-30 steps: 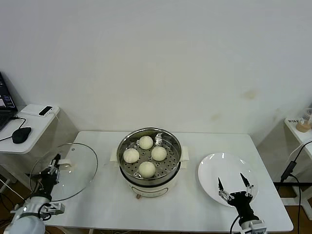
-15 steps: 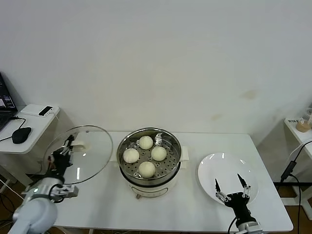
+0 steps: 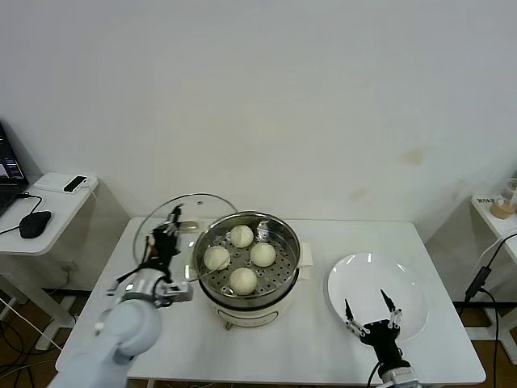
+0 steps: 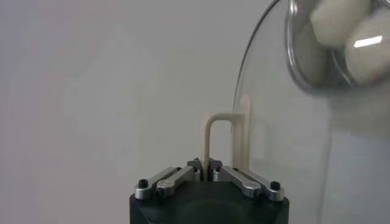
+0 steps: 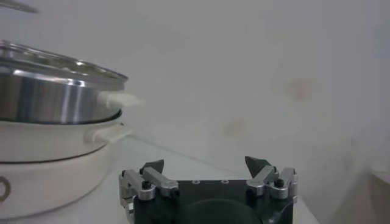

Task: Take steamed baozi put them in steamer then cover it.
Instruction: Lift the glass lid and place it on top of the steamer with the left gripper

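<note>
The steamer [image 3: 284, 279], a shiny steel pot on a cream base, stands mid-table with several cream-white baozi [image 3: 244, 280] on its perforated tray. My left gripper [image 3: 167, 237] is shut on the cream handle [image 4: 209, 137] of the cover [image 3: 202, 212]. This clear glass lid hangs tilted in the air just left of the pot, and its edge overlaps the pot's left rim. In the left wrist view the glass [image 4: 286, 158] stands beside the handle, with the baozi [image 4: 334, 19] showing beyond it. My right gripper [image 3: 368, 318] is open and empty at the plate's near edge; the right wrist view shows the steamer [image 5: 52, 91] off to its side.
A flat white plate [image 3: 367, 279] lies right of the steamer. A side table [image 3: 48, 212] with a mouse and a laptop stands at the far left. At the far right is a small shelf [image 3: 494, 212] with a black cable [image 3: 477, 284] below it.
My left arm has carried the cover up and to the right, from beyond the table's left edge to the steamer's left rim. My right gripper has shifted a little left toward the steamer.
</note>
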